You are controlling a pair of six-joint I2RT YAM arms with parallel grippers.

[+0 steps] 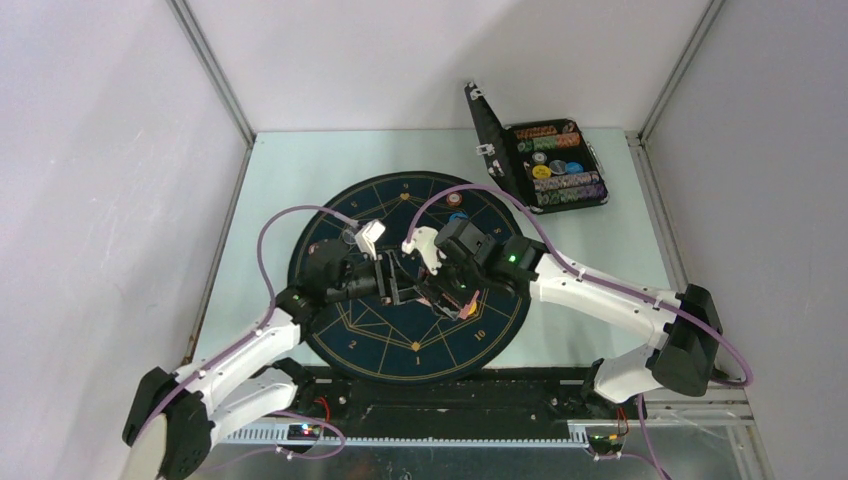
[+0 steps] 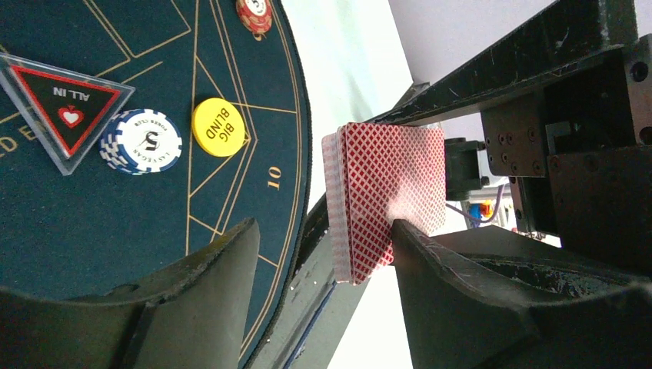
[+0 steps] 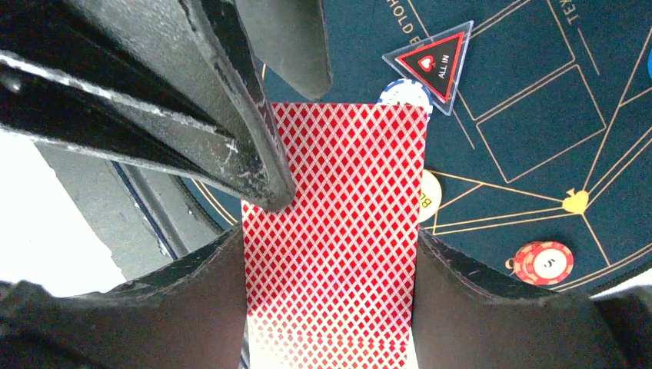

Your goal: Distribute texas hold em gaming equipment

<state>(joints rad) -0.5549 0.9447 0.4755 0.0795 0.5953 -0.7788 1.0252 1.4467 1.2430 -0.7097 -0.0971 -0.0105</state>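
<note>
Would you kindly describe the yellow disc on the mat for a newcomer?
Find the round dark-blue mat with gold lines. Near its edge, by the gold 10, lies the yellow disc, beside a blue-and-white chip. Unlike its neighbours, it is yellow and reads BIG BLIND.

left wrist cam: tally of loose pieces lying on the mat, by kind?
ALL IN triangular marker: 1
Poker chips: 2, blue-white and red
BIG BLIND yellow disc: 1
Total: 4

top: high, looks down on whole table [image 1: 620, 250] | wrists: close, both see deck [image 2: 392, 192] [image 3: 334, 231], mat [image 2: 61, 223] [image 3: 523, 131]
</note>
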